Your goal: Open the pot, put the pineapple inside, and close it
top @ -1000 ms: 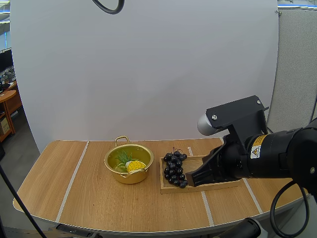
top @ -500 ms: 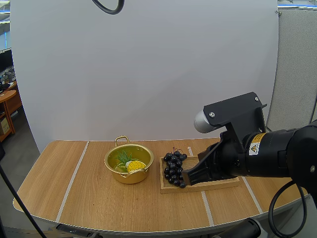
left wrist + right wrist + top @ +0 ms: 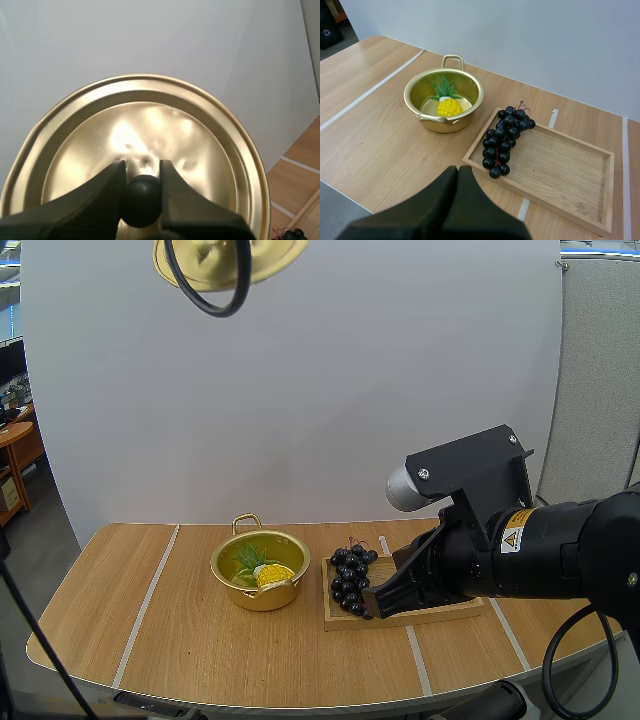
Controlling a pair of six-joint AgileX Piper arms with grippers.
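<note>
now the left gripper (image 3: 142,170) is closed on the small black ball knob (image 3: 141,200) of the round golden metal lid (image 3: 200,140): one black finger presses on each side of the knob, and the lid hangs just beyond the jaws, high above the light wooden table (image 3: 180,640). the right gripper (image 3: 458,172) holds nothing; its fingers lie together as one dark wedge. it hovers on the near side of a flat rectangular wooden tray (image 3: 560,170), and a bunch of dark purple grapes (image 3: 502,137) lies on the tray just ahead of the shut jaws. further ahead of them stands the golden metal pot with loop handles (image 3: 422,122), open. the small yellow toy pineapple with green leaves (image 3: 449,106) lies already inside it, on the bottom.

i judge that only the closing is left. the lid looks thin, light and stiff, but its metal is smooth and the round knob can turn between the pads, so the lid may swing or tilt when it is carried. the knob is the proper place to hold, and the hold seems centred. the lid should come down level over the middle of the pot, because a tilted edge can catch on the rim or push the light pot aside. the pineapple sits low, so i think it will not block the lid.
</note>
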